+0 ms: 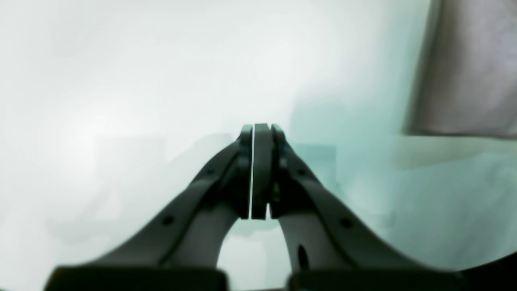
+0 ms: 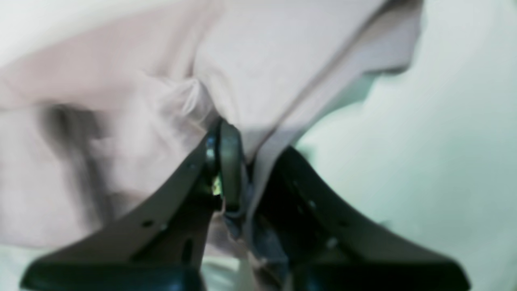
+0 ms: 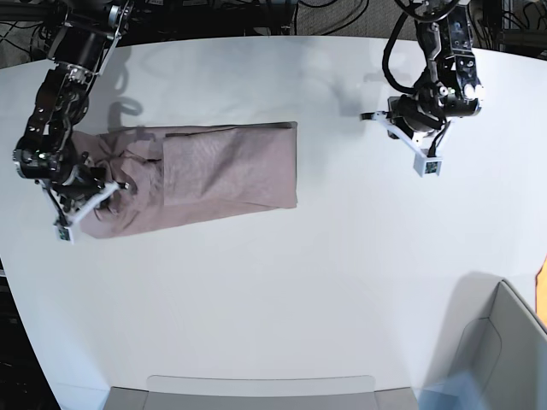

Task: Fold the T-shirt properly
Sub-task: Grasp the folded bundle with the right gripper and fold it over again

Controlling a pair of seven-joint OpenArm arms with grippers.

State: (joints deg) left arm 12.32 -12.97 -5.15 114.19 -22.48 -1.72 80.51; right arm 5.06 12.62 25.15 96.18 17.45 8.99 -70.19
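Base view, T-shirt [image 3: 214, 175] as landmark: lying on white counter [image 3: 342, 282], folded into a long band, right edge straight, left end bunched and wrinkled.

At shirt's left end: right end effector [image 3: 120, 184] pinched on a fold of the fabric. Right wrist view alone shows the grip: cloth caught between the pads [image 2: 230, 161], bunched fabric behind, bare counter off to one side. Right arm reaching down from the far counter edge, elbow bent.

Well right of the shirt: left end effector [image 3: 376, 117], apart from the cloth. Left wrist view gives pads pressed together on nothing [image 1: 258, 169]; blurred shirt corner [image 1: 468, 68] upper right.

Wide bare counter nearer than the shirt; grey bin [image 3: 504, 342] at near right corner.
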